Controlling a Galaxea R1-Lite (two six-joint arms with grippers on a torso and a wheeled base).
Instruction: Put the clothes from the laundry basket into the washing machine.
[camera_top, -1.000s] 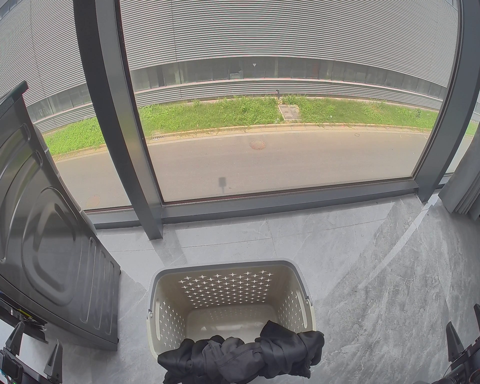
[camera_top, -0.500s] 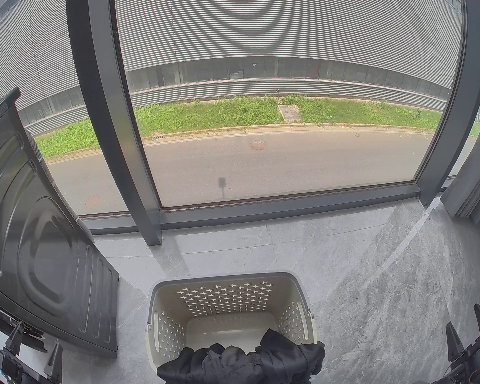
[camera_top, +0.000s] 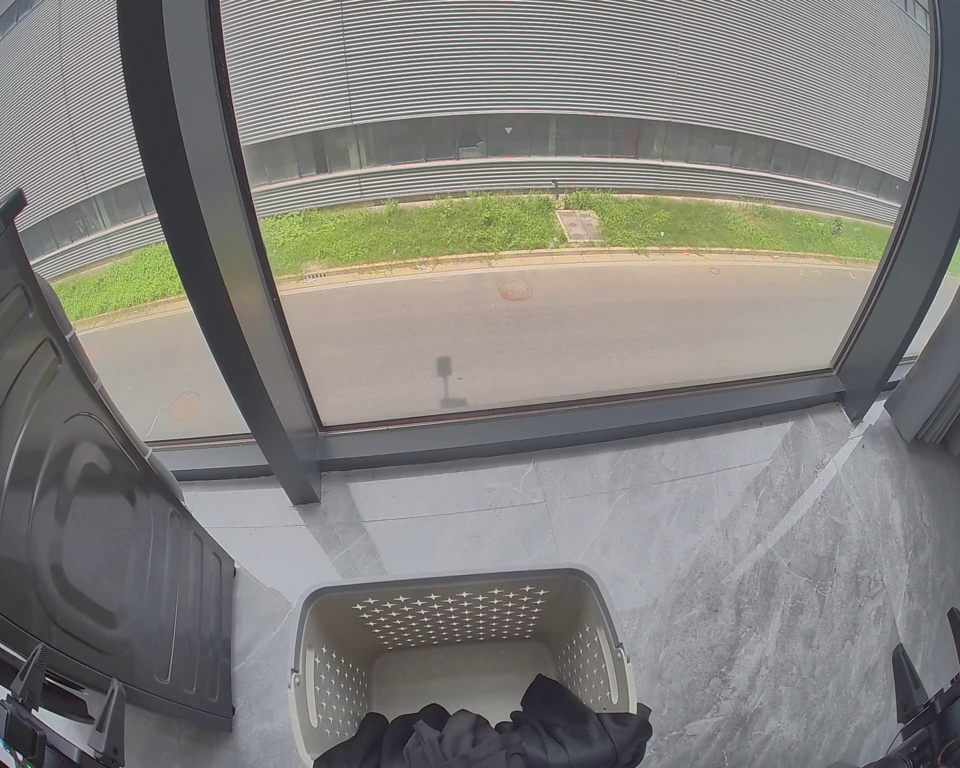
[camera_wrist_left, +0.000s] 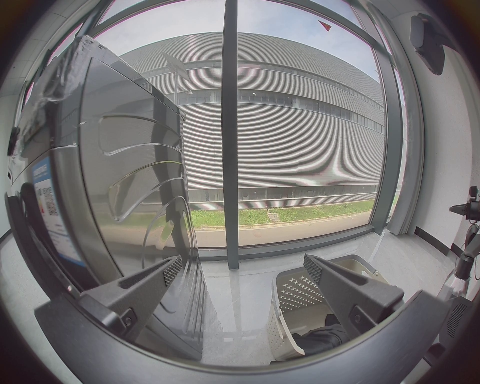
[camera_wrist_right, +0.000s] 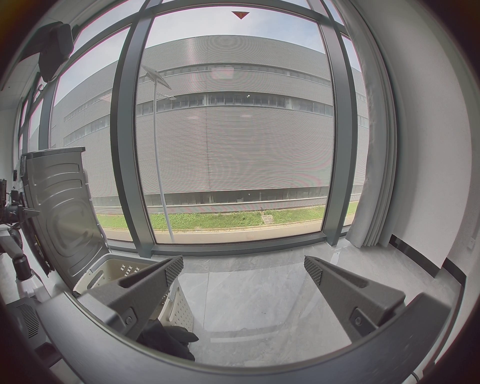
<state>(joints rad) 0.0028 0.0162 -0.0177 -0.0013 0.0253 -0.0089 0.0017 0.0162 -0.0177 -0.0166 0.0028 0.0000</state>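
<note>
Grey floor (camera_top: 700, 560), clothes (camera_top: 520, 735) right of left pincer (camera_top: 77, 672)

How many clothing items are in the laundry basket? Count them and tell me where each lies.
1 visible: a black garment bunched over the laundry basket's near rim. Folds may hide more.

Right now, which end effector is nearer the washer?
The left end effector, beside the dark grey metal washing machine; the right end effector is across the cream plastic basket.
</note>
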